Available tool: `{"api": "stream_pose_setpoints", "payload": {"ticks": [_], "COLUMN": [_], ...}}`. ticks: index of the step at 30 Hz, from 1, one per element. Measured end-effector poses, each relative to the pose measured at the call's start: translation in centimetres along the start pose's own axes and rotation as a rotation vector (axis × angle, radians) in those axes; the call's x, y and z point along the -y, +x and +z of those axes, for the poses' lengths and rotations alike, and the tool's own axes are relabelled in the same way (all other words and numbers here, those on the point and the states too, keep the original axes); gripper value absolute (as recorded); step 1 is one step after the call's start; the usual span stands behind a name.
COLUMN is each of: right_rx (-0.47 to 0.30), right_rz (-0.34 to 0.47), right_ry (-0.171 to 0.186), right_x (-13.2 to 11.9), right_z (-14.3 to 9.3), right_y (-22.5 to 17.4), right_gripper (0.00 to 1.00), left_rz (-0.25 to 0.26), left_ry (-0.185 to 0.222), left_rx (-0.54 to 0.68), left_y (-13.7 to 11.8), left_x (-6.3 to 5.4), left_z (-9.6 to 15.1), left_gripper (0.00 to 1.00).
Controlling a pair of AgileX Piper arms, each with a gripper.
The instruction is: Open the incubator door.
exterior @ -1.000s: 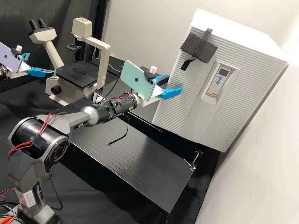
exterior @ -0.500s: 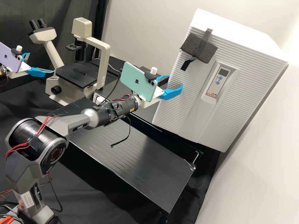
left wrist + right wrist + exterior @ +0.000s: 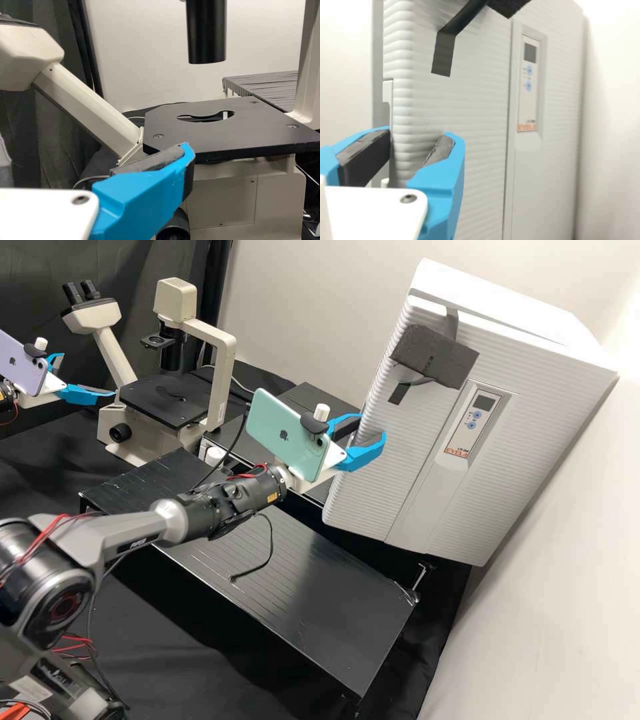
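Door (image 3: 383, 467) stands ajar on the incubator (image 3: 493, 297): a narrow gap shows along its top, tapering away from my right gripper (image 3: 373, 427). That gripper is at the door's free edge, jaws apart, one finger to the front, the other round the edge. Whether both pads press on it I can't quite make out; the near pad hides the contact.

On the door's front, a dark foam block (image 3: 437, 357) under a black strap (image 3: 400, 393), whose tail hangs below. Beside it, the control panel (image 3: 473, 423) with two blue buttons.

A green phone (image 3: 287, 435) is mounted just behind my right gripper. Below that arm, a thin black cable (image 3: 270, 550) dangles over the ribbed black bench (image 3: 320, 613).

Farther off, my left gripper (image 3: 89, 375) is at the microscope (image 3: 227, 373), near its black stage (image 3: 215, 135), jaws apart and a purple phone (image 3: 21, 365) behind them.
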Motion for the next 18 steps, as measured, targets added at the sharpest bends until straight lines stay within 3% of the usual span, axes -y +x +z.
{"api": "stream_pose_setpoints", "payload": {"ticks": [2,7,8,12,18], "right_rx": [-0.011,0.009,0.017,0.042,0.095], "right_rz": [0.029,0.115,0.124,0.144,0.183], "right_ry": [0.016,0.094,0.101,0.078,-0.027], "right_x": [-0.7,-2.3,-2.5,-2.9,-3.1], "right_z": [-0.1,0.0,0.0,0.2,0.3], "right_y": [-1.0,-2.7,-2.9,-3.1,-3.4], "right_gripper": [0.00,0.00,1.00,1.00,1.00], "left_rz": [0.000,0.000,0.000,0.000,0.000], "left_ry": [0.000,0.000,0.000,0.000,0.000], "left_rx": [0.000,0.000,0.000,0.000,0.000], "left_y": [0.0,0.0,0.0,0.0,0.0], "left_x": [0.0,0.0,0.0,0.0,0.0], "left_z": [0.0,0.0,0.0,0.0,0.0], "left_gripper": [1.00,1.00,1.00,1.00,1.00]}}
